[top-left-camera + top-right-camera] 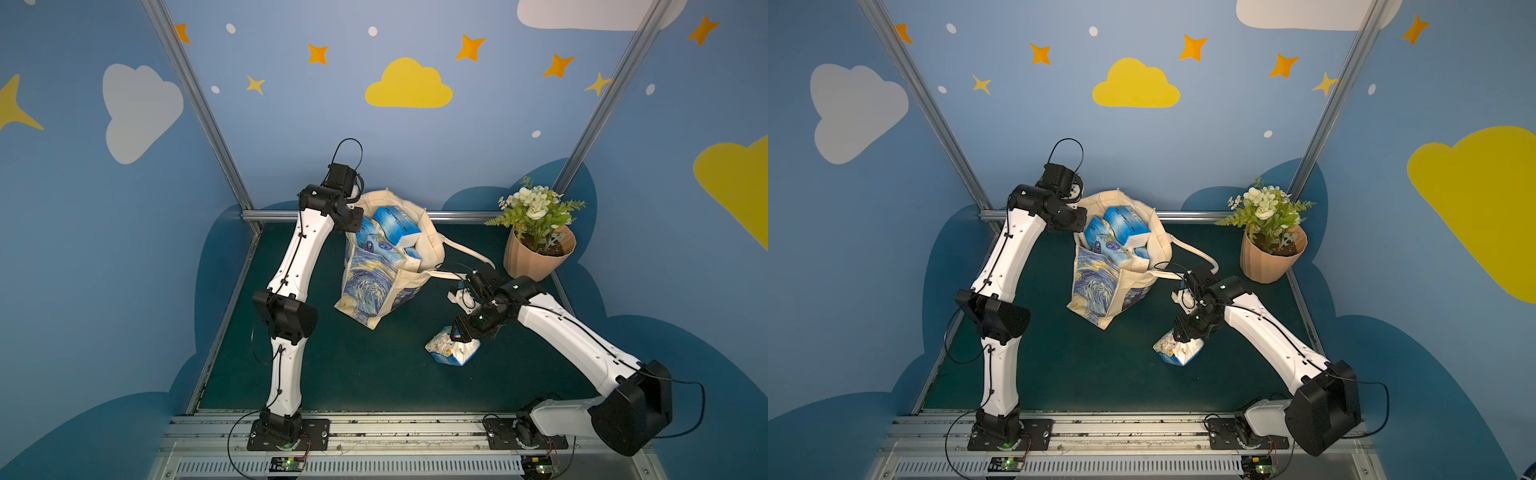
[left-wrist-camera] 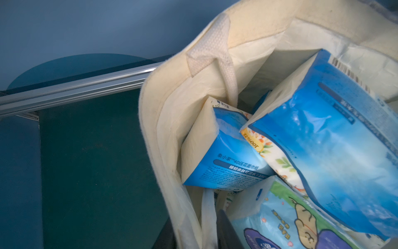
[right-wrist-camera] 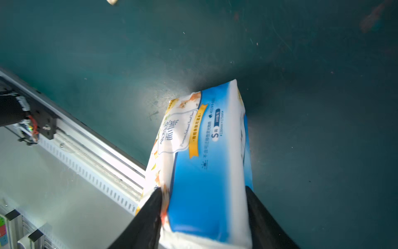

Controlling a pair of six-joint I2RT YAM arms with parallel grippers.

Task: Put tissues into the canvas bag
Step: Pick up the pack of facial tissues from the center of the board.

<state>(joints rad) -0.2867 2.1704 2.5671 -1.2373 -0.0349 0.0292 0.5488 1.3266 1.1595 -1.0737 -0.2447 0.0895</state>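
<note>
While the right claw [image 3: 203, 189] is closed partway on one tissue pack [image 3: 206, 163], its black fingers [image 3: 150, 215] press into the pack's two long sides near one end. The rest of the blue-and-white wrapper, with orange prints, sticks out ahead of them. In both top views that pack [image 1: 451, 349] hangs tilted under the claw, low over the dark green surface [image 1: 365, 374]; whether a corner touches the surface I cannot tell. It is well apart from the canvas bag [image 1: 374, 286], toward the robot's right.

The left claw [image 2: 193, 234] grips the bag's cream wall [image 2: 168, 120] at the rim, one finger inside and one outside, with the cloth pinched between them. Just past it, inside the bag, several more tissue packs [image 2: 323, 140] lie stacked at angles, among them a paler one with a purple mark [image 2: 286, 224]. The bag stands upright and open near the back rail, its swirling blue-yellow print [image 1: 1096, 282] facing forward, and one long handle [image 1: 461, 249] trails toward the right arm. A beige flowerpot [image 1: 536, 259] stands in the far right corner.
</note>
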